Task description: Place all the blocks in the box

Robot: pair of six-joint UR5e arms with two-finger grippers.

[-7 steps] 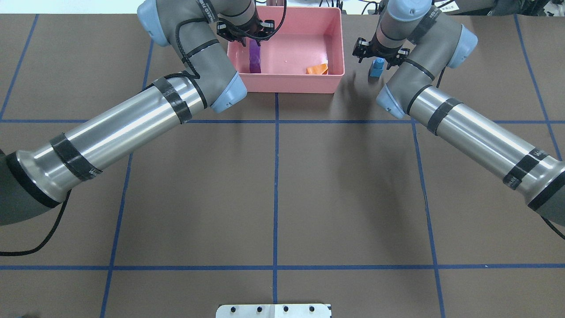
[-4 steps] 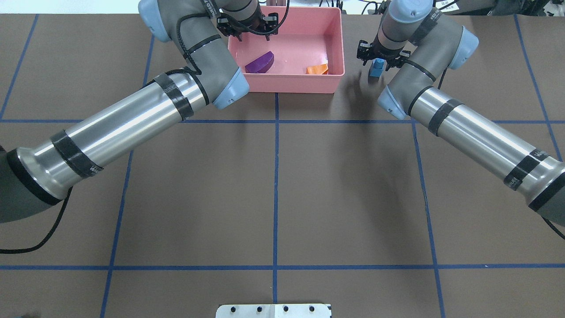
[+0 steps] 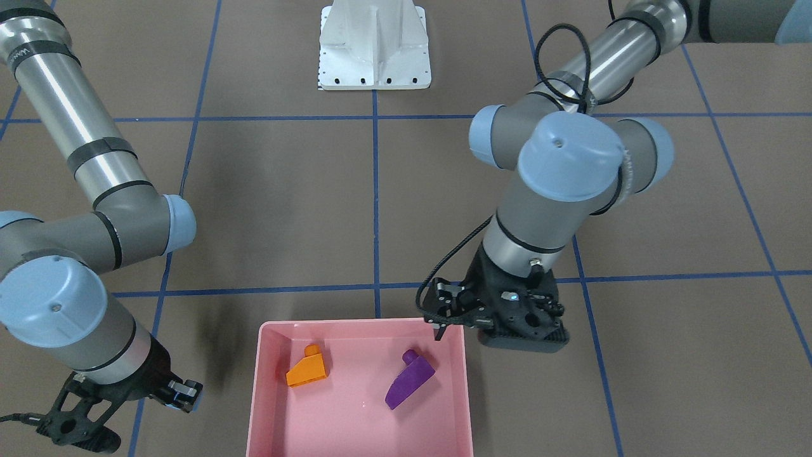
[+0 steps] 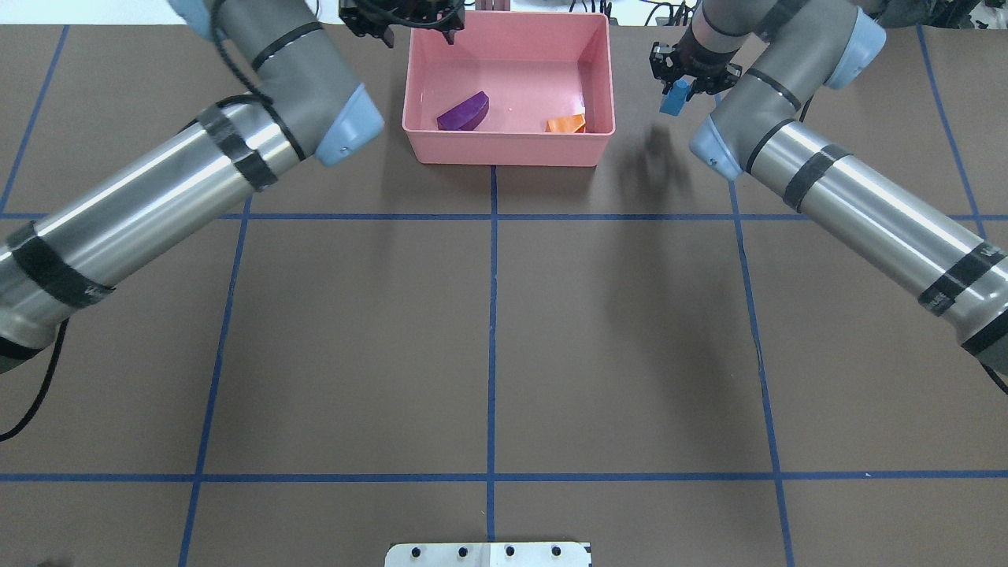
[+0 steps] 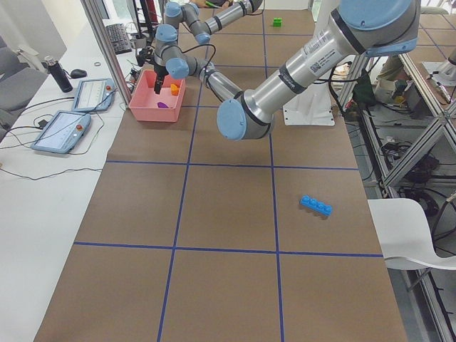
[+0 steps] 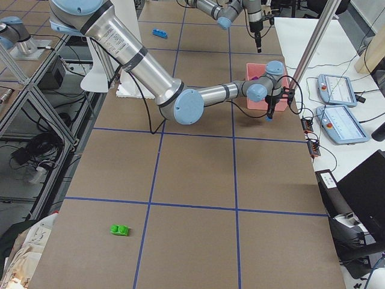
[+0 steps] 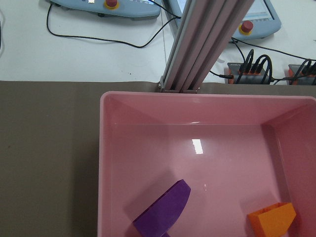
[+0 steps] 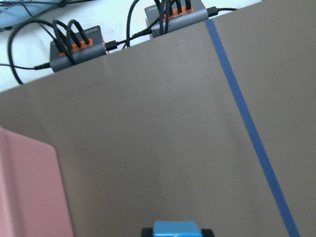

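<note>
The pink box (image 4: 508, 154) stands at the far middle of the table, and it also shows in the front view (image 3: 254, 393). Inside it the purple sloped piece (image 4: 463, 112) and the orange wedge (image 4: 566, 124) lie flat. My left gripper (image 4: 416, 25) is open and empty, above the box's far left corner. My right gripper (image 4: 677, 90) is shut on the small blue cube (image 4: 673, 100) and holds it above the table, right of the box. The long blue bar (image 5: 315, 206) and the green brick (image 6: 120, 230) lie on the table far from the box.
The white robot base (image 3: 374, 47) stands at the near table edge. An aluminium post (image 7: 207, 44) rises just behind the box. Control tablets (image 5: 89, 92) and cable hubs (image 8: 74, 47) lie on the white bench beyond the table's far edge.
My left gripper let go of the purple piece, which fell flat in the box, then drew up and back. My right gripper shut on the blue cube and lifted it.
</note>
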